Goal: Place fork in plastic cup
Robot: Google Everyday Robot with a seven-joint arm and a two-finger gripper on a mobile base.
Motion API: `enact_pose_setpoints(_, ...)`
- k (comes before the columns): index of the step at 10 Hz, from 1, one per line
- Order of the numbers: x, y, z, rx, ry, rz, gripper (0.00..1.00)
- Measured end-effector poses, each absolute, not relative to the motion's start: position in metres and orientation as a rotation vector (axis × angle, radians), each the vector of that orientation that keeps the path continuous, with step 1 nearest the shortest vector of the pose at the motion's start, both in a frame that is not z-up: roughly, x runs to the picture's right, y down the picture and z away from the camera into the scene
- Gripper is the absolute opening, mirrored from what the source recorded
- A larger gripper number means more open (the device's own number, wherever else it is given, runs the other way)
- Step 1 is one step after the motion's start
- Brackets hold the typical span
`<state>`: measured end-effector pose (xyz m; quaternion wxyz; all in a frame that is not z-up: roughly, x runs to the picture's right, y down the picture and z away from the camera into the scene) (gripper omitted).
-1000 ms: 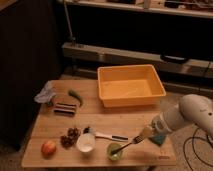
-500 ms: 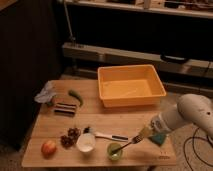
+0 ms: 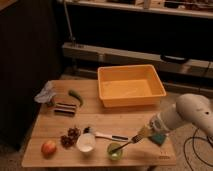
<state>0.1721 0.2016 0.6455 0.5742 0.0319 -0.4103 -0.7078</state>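
gripper [image 3: 143, 133] open, fork [image 3: 129, 142] tip in plastic cup [image 3: 115, 150]

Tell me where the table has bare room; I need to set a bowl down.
Bare wood lies mid-table between the orange bin and white cup, and left of the grapes. The front right is crowded: pincer, fork, plastic cup.

Hand [image 3: 142, 134] right of plastic cup [image 3: 115, 150]

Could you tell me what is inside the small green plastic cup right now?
The dark lower end of the fork reaches into the plastic cup, its pale end up at the gripper to the right. The cup's bottom is hidden by its wall.
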Motion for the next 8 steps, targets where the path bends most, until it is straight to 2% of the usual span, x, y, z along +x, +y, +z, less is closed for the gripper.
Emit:
enact_pose_setpoints(1,0.1726,0.1999,0.6467,0.080,-0.952,-1.647,0.80)
enact_pose_setpoints(8,0.1729,0.1957,0.6475,0.093,-0.926,-1.635,0.80)
